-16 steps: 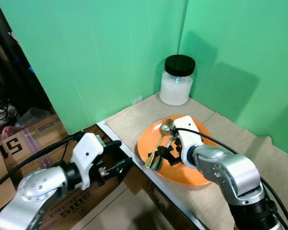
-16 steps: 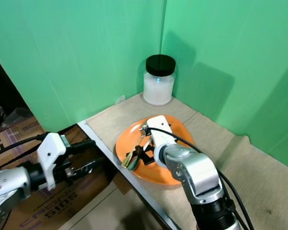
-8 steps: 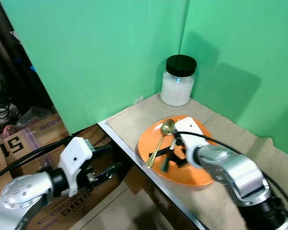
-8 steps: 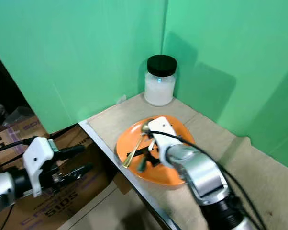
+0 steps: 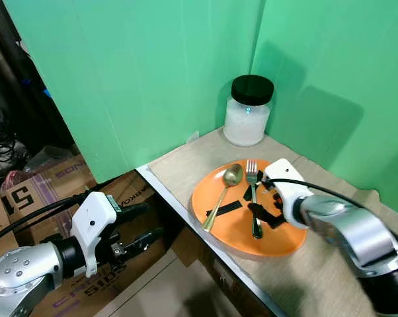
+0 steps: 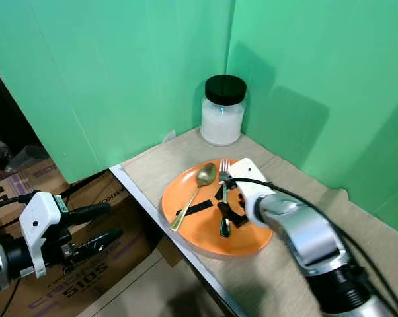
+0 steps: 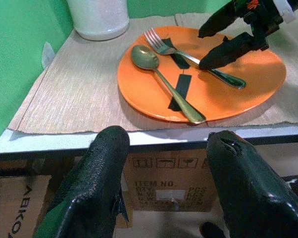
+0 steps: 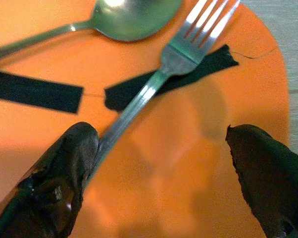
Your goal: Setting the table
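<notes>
While the left gripper (image 5: 145, 221) hangs spread beyond the table edge, the right gripper (image 5: 265, 198), released, hovers over the fork (image 5: 254, 198), perhaps touching, on the plate (image 5: 285, 241) beside the spoon (image 5: 224, 191).

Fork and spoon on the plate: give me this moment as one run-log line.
fork: lying on orange plate beside spoon | right gripper: open over fork handle | left gripper: open, beyond table edge | jar: behind plate
</notes>
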{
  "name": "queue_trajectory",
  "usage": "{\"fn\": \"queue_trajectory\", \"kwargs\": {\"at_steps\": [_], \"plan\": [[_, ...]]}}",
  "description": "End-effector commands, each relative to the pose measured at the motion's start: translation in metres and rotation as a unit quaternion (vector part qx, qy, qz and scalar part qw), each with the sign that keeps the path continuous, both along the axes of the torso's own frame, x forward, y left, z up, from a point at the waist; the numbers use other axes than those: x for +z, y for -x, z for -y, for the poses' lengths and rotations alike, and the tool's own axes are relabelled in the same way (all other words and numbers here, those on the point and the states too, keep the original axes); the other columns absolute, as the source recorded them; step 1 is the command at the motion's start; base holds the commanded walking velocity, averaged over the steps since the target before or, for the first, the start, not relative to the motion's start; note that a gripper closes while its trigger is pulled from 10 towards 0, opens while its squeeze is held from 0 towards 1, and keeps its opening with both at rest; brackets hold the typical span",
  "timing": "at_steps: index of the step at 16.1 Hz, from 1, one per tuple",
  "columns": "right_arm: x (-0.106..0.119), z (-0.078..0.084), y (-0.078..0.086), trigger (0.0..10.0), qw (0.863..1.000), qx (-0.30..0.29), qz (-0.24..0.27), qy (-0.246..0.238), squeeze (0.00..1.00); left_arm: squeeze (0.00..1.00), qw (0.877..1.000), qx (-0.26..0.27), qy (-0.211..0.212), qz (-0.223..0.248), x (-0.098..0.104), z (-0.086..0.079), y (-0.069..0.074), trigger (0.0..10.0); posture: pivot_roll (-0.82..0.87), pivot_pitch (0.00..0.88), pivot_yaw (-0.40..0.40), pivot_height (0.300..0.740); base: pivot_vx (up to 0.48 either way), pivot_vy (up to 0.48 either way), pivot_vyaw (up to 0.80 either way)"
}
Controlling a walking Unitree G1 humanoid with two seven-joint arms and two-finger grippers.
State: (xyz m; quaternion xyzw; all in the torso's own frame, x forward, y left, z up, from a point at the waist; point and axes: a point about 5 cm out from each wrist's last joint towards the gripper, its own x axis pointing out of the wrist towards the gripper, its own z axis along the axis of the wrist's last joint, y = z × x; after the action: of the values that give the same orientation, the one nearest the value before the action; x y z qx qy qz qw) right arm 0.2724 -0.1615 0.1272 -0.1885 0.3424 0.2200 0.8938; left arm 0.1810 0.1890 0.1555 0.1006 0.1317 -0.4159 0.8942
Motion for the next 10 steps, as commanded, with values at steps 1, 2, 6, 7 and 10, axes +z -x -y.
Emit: {"fn": "queue_trajectory", "kwargs": {"at_steps": [1, 2, 6, 7, 10], "plan": [[0.006, 0.005, -0.004, 10.0, 1.0, 0.003, 0.006, -0.008, 0.0, 0.0, 1.0, -0.004, -0.003, 0.004, 0.004, 0.0, 0.002, 10.0, -0.04, 0.026, 0.009, 0.74, 0.0, 0.0, 0.0], [0.008, 0.009, -0.005, 10.0, 1.0, 0.004, 0.007, -0.011, 0.0, 0.0, 1.0, -0.005, 0.0, 0.004, 0.004, 0.001, 0.002, 10.0, -0.04, 0.024, 0.008, 0.74, 0.0, 0.0, 0.0], [0.018, -0.003, -0.008, 10.0, 0.991, -0.047, 0.0, -0.123, 0.0, 0.0, 1.0, -0.009, 0.006, 0.002, 0.004, 0.003, 0.004, 10.0, -0.04, 0.02, 0.005, 0.74, 0.0, 0.0, 0.0], [0.018, -0.008, -0.008, 10.0, 0.988, -0.063, -0.003, -0.141, 0.0, 0.0, 1.0, -0.009, 0.005, 0.001, 0.004, 0.003, 0.005, 10.0, -0.04, 0.019, 0.004, 0.74, 0.0, 0.0, 0.0], [0.006, -0.019, -0.006, 10.0, 0.982, -0.119, 0.002, -0.145, 0.0, 0.0, 1.0, -0.009, 0.001, -0.001, 0.003, 0.002, 0.006, 10.0, -0.03, 0.016, 0.001, 0.74, 0.0, 0.0, 0.0]]}}
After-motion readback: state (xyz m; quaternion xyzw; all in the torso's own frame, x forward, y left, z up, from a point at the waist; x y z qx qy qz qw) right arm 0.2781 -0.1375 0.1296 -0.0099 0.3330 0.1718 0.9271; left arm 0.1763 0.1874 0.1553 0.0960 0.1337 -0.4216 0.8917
